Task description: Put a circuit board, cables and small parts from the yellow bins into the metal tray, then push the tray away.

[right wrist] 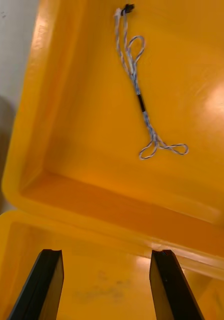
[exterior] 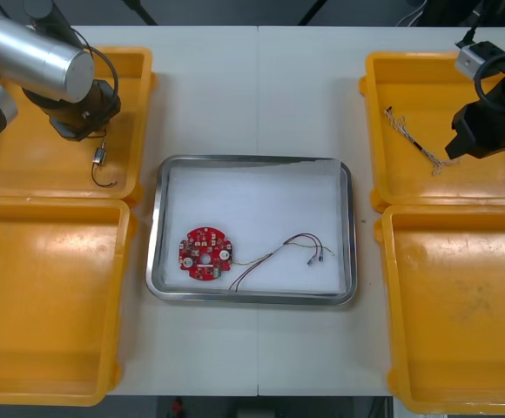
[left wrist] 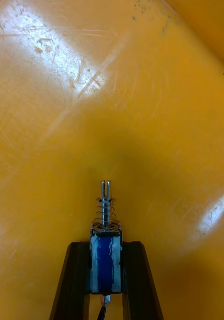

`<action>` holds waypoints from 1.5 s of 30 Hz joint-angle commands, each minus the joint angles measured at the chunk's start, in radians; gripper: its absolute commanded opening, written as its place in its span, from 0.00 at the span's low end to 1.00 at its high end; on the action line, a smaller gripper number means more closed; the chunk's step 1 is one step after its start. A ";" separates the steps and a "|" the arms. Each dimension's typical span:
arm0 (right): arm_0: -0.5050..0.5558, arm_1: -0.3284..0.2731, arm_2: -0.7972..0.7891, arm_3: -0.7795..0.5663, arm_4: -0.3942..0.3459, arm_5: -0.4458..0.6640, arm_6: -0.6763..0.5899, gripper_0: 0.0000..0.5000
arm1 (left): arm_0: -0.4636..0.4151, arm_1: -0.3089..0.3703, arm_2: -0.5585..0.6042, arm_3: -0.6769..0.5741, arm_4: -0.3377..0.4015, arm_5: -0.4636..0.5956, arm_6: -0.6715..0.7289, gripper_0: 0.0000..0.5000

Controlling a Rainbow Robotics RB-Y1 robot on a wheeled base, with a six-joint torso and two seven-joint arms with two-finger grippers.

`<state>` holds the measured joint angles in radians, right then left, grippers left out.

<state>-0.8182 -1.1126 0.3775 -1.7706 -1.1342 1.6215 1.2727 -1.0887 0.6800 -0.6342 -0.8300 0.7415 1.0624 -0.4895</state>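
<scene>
Pinching small metal part (left wrist: pixel 105 262) in left gripper (left wrist: pixel 105 246), closed narrow on its blue body, spring end sticking out past the fingertips, likely gripping that way for carrying to the tray. Hanging over floor of far left yellow bin (exterior: pixel 139 61), black lead (exterior: pixel 104 178) trailing from the part; lifted or touching, cannot tell. Holding right gripper (right wrist: pixel 107 255) spread wide and empty above the rim between the two right bins, probably lining up for blue and white cable (right wrist: pixel 140 102), lying flat ahead of the fingertips, well apart, in far right bin (right wrist: pixel 81 150). Lying already in metal tray (exterior: pixel 152 252) on worktop (exterior: pixel 261 96): circuit board (exterior: pixel 205 254), red and yellow cable (exterior: pixel 279 252).
</scene>
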 commanded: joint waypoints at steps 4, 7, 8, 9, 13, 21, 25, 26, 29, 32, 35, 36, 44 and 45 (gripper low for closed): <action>-0.021 -0.009 -0.026 0.122 0.019 -0.051 0.277 1.00 | -0.082 0.029 -0.012 0.003 0.033 0.097 -0.196 0.00; -0.036 -0.009 -0.026 0.175 0.014 -0.077 0.364 1.00 | -0.114 0.055 -0.012 -0.001 0.078 0.136 -0.235 0.00; -0.039 -0.007 -0.026 0.186 0.014 -0.084 0.382 1.00 | -0.120 0.062 -0.010 -0.005 0.087 0.143 -0.241 0.00; -0.047 -0.001 -0.026 0.211 0.014 -0.095 0.416 1.00 | -0.131 0.072 0.002 -0.005 0.105 0.159 -0.245 0.00; -0.076 0.031 -0.026 0.306 0.024 -0.134 0.528 1.00 | -0.145 0.095 0.103 -0.009 0.139 0.218 -0.258 0.00; -0.131 0.106 -0.014 0.474 0.059 -0.212 0.711 1.00 | -0.151 0.133 0.240 -0.060 0.185 0.372 -0.354 0.00; -0.170 0.143 0.035 0.563 0.068 -0.272 0.757 1.00 | -0.151 0.139 0.283 -0.103 0.199 0.449 -0.359 0.00; -0.182 0.152 0.052 0.588 0.068 -0.292 0.758 1.00 | -0.151 0.139 0.291 -0.113 0.202 0.472 -0.359 0.00; -0.208 0.181 0.084 0.649 0.071 -0.334 0.761 1.00 | -0.140 0.139 0.292 -0.172 0.216 0.519 -0.353 0.00; -0.222 0.217 0.086 0.708 0.085 -0.370 0.767 1.00 | -0.114 0.139 0.292 -0.259 0.226 0.565 -0.336 0.00; -0.228 0.249 0.087 0.770 0.086 -0.413 0.781 1.00 | -0.088 0.139 0.294 -0.348 0.236 0.596 -0.287 0.00; -0.228 0.255 0.086 0.781 0.088 -0.422 0.784 1.00 | -0.083 0.139 0.294 -0.365 0.239 0.599 -0.273 0.00; -0.231 0.326 0.087 0.890 0.083 -0.502 0.815 1.00 | -0.016 0.138 0.295 -0.586 0.265 0.654 -0.118 0.00; -0.231 0.330 0.086 0.895 0.083 -0.502 0.817 1.00 | -0.005 0.138 0.295 -0.610 0.266 0.657 -0.103 0.00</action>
<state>-0.9997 -0.8053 0.4638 -0.8901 -1.0536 1.1335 2.0426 -1.1287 0.7770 -0.3684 -1.3477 0.9921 1.7028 -0.7461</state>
